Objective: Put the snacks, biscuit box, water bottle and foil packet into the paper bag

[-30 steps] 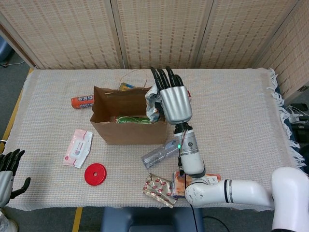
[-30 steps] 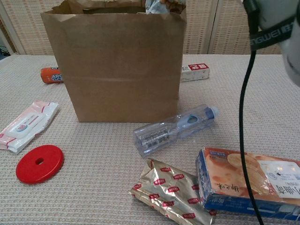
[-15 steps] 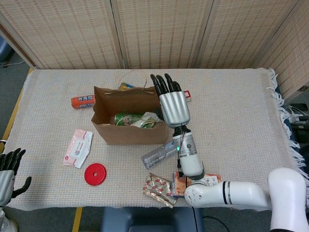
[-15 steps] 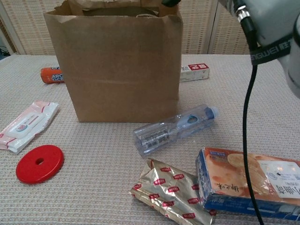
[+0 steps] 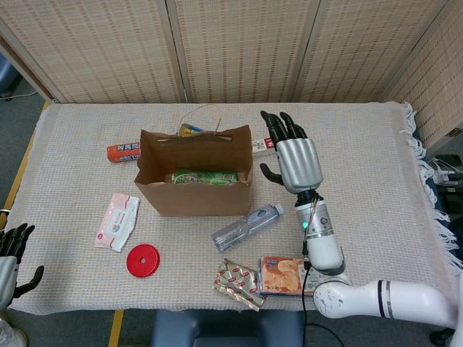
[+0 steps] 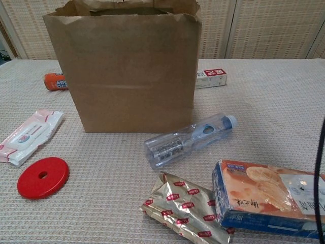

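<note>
Since a second ago, my right hand has let the shiny snack pack drop into the paper bag and swung out to the bag's right; it now hovers empty, fingers straight and slightly spread.

Inventory, left to right, as I read it:

- Left hand: parked at the table's near-left edge, fingers loosely apart, holding nothing.
- Wipes pack and red disc: left of the bag, not on my list.
- Orange tube: behind the bag's left corner.
- Paper bag: upright, mouth open; a green snack pack lies inside.
- Water bottle: on its side just in front of the bag's right corner, cap pointing right.
- Foil packet: near edge, touching the biscuit box.
- Biscuit box: near edge, right of the packet, lying flat.
- Small red-and-white box: behind the bag, right side.

I judge three items remain: bottle, packet, box.

Risks: the bottle is round and could roll from a loose grasp. The bag is light and unsupported, so brushing its rim could tip or slide it. The packet and box touch, so reaching for one may drag the other toward the table edge.
</note>
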Tool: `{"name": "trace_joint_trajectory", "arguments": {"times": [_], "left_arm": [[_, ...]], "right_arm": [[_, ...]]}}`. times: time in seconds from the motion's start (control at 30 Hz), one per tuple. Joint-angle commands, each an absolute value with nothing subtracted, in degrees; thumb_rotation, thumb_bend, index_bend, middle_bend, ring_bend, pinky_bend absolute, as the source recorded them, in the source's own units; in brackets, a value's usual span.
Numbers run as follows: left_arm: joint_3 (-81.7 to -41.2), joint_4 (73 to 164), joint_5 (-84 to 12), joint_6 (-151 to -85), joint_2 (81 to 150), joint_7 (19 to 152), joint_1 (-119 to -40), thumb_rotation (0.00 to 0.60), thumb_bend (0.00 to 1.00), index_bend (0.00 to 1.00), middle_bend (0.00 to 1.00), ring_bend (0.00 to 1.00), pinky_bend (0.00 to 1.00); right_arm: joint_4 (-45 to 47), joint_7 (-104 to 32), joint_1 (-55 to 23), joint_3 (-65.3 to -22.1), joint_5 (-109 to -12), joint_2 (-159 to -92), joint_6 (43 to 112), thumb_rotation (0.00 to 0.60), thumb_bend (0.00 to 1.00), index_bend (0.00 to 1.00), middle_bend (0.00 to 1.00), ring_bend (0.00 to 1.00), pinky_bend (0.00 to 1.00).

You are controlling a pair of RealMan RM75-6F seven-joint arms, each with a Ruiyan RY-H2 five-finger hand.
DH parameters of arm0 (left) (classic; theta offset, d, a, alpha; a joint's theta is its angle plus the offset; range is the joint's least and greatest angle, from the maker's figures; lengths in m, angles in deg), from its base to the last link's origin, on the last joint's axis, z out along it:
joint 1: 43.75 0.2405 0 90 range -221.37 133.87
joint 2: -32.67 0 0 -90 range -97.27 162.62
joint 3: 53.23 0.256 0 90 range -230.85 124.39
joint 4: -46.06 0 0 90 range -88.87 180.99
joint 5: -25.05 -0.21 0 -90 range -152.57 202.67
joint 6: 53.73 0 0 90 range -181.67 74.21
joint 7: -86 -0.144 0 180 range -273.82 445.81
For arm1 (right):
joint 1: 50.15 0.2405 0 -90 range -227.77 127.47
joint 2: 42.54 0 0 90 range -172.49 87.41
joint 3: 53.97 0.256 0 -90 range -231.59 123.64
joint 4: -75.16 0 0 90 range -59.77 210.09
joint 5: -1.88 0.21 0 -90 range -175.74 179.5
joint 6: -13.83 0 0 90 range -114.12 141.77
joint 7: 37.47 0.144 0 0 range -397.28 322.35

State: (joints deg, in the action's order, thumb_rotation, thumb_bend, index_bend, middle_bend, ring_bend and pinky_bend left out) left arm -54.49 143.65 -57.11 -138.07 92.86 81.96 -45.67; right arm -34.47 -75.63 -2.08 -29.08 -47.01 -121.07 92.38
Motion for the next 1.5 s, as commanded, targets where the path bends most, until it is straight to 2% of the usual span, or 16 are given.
{"name": "trace_joint_trajectory", "arguments": {"times": [0.03, 0.13, 0.23, 0.37, 0.5, 0.67, 0.87, 1.07, 1.5], "left_arm": [[-54.5, 143.8, -57.0, -137.9, 92.9, 81.6, -45.7, 0.600, 0.38, 0.00, 0.00, 0.00, 0.00], [-54.5, 143.9, -57.0, -137.9, 93.0, 81.0, -45.8, 0.600, 0.38, 0.00, 0.00, 0.00, 0.00], [-54.6, 143.8, -56.9, -137.9, 93.4, 79.9, -46.0, 0.600, 0.38, 0.00, 0.00, 0.00, 0.00], [-54.9, 143.8, -56.6, -137.9, 94.0, 78.6, -46.2, 0.600, 0.38, 0.00, 0.00, 0.00, 0.00], [-55.2, 143.7, -56.1, -137.9, 94.6, 77.3, -46.3, 0.600, 0.38, 0.00, 0.00, 0.00, 0.00], [-55.4, 143.8, -55.6, -138.2, 95.2, 75.7, -46.4, 0.600, 0.38, 0.00, 0.00, 0.00, 0.00], [-55.5, 143.8, -55.5, -138.7, 95.5, 74.8, -46.2, 0.600, 0.38, 0.00, 0.00, 0.00, 0.00], [-55.5, 143.7, -55.4, -138.9, 95.4, 75.2, -46.0, 0.600, 0.38, 0.00, 0.00, 0.00, 0.00], [-55.3, 143.6, -55.7, -138.9, 95.1, 76.0, -45.9, 0.600, 0.38, 0.00, 0.00, 0.00, 0.00]], "right_arm": [[-41.1, -69.1, -9.9, -32.0, -44.2, -110.3, 88.1, 0.600, 0.15, 0.02, 0.11, 0.06, 0.23], [-42.9, -64.9, -13.6, -35.0, -44.6, -104.5, 83.9, 0.600, 0.14, 0.01, 0.11, 0.06, 0.23], [-44.2, -60.8, -15.8, -37.9, -43.7, -99.5, 77.6, 0.600, 0.08, 0.00, 0.11, 0.06, 0.21], [-43.8, -57.1, -15.5, -41.3, -43.2, -92.7, 64.9, 0.600, 0.04, 0.00, 0.11, 0.06, 0.18], [-42.0, -54.7, -13.9, -43.6, -45.6, -88.4, 54.1, 0.600, 0.02, 0.00, 0.11, 0.02, 0.12], [-42.0, -52.4, -13.9, -46.0, -53.0, -87.2, 47.2, 0.600, 0.00, 0.00, 0.06, 0.00, 0.05], [-43.6, -50.0, -14.6, -48.3, -61.4, -88.6, 44.2, 0.600, 0.00, 0.00, 0.02, 0.00, 0.03], [-44.3, -49.4, -13.6, -51.0, -65.1, -91.8, 41.6, 0.600, 0.00, 0.00, 0.02, 0.00, 0.03], [-42.7, -56.6, -10.8, -56.5, -61.3, -98.7, 46.0, 0.600, 0.00, 0.00, 0.00, 0.00, 0.00]]}}
